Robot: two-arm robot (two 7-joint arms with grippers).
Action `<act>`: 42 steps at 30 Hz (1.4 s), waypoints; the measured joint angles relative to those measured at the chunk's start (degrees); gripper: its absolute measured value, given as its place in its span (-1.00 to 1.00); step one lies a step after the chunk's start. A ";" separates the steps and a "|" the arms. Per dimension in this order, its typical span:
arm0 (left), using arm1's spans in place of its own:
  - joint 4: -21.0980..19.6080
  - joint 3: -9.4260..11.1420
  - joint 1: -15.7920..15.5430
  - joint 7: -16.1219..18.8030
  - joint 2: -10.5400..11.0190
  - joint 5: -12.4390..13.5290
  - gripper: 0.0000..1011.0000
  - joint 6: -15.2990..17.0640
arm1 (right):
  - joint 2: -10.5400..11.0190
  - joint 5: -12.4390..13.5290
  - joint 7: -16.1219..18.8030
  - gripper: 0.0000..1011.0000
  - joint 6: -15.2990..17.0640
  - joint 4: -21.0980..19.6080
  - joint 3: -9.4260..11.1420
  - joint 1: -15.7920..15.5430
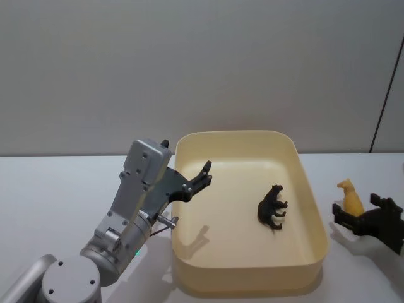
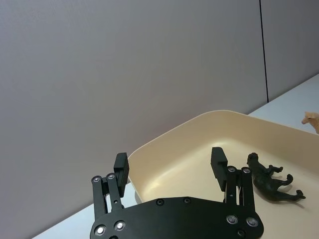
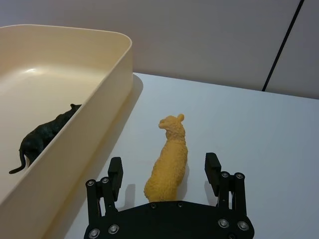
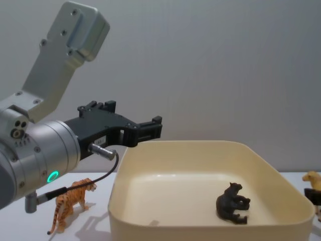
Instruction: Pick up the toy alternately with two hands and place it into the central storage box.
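The central storage box (image 1: 314, 208) is a cream-yellow tub in the middle of the table, with a black toy animal (image 1: 273, 207) lying inside it. A yellow toy llama (image 3: 169, 158) stands on the table just right of the box. My right gripper (image 3: 164, 168) is open, one finger on each side of the llama without touching it; the head view shows that gripper (image 1: 357, 206) at the right edge. My left gripper (image 1: 188, 163) hangs open and empty above the box's left rim. An orange toy tiger (image 4: 70, 200) stands on the table left of the box, under the left arm.
The box wall (image 3: 99, 99) rises close beside the right gripper, on the side away from open table. A grey wall stands behind the table. White tabletop (image 1: 57, 189) stretches to the left of the box.
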 joint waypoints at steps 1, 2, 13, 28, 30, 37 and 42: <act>0.00 0.00 0.00 0.00 0.00 0.00 0.98 0.00 | -0.16 -0.18 0.01 0.98 0.00 0.30 -0.13 0.24; 0.00 0.00 0.00 0.00 0.01 0.00 0.98 0.00 | -0.49 -0.38 0.04 0.98 -0.01 0.90 -0.36 0.73; 0.00 0.00 0.00 0.00 0.00 0.00 0.98 0.00 | -2.05 -1.56 0.19 0.64 -0.29 3.85 -1.53 3.08; 0.00 0.00 0.00 0.00 0.00 0.00 0.98 0.00 | -2.82 -2.16 0.27 -0.23 -0.49 5.31 -2.09 4.26; 0.00 0.00 0.00 0.00 0.00 0.00 0.98 0.00 | -2.85 -2.18 0.29 -0.31 -0.53 5.35 -2.10 4.29; 0.00 0.00 0.00 0.00 0.00 0.00 0.98 0.00 | -2.78 -2.29 0.52 -0.31 -1.89 5.24 -2.08 4.27; 0.00 0.00 0.00 0.00 0.00 0.00 0.98 0.00 | -2.73 -2.55 0.69 -0.31 -3.95 4.92 -1.98 4.36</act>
